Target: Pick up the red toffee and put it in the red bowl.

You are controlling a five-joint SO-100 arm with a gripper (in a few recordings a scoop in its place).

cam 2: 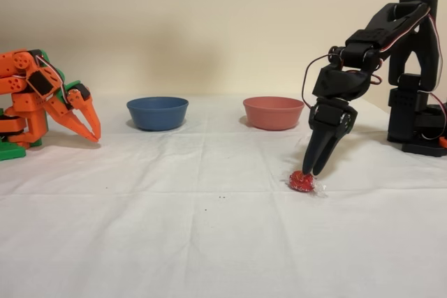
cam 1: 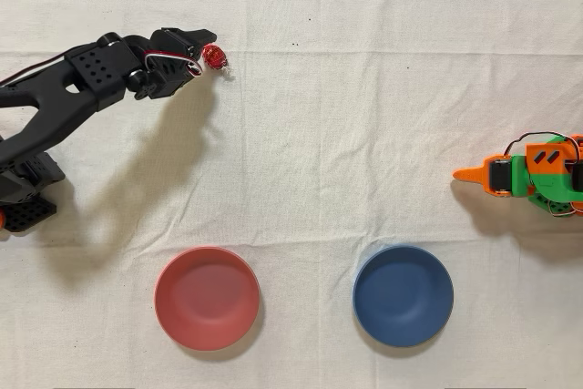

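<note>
White cloth covers the surface [cam 2: 174, 228] beneath a plain beige wall. On it, the black arm's jaws [cam 2: 312, 169] point steeply down, tips open just above the small round red foil toffee [cam 2: 302, 182], which rests on the cloth; its clear twisted wrapper ends stick out. In the overhead view the toffee [cam 1: 213, 57] sits at upper left, well apart from the shallow salmon-red plastic bowl [cam 1: 207, 298] and the matching blue bowl [cam 1: 403, 295]. An idle orange arm [cam 2: 42, 99] stands aside.
</note>
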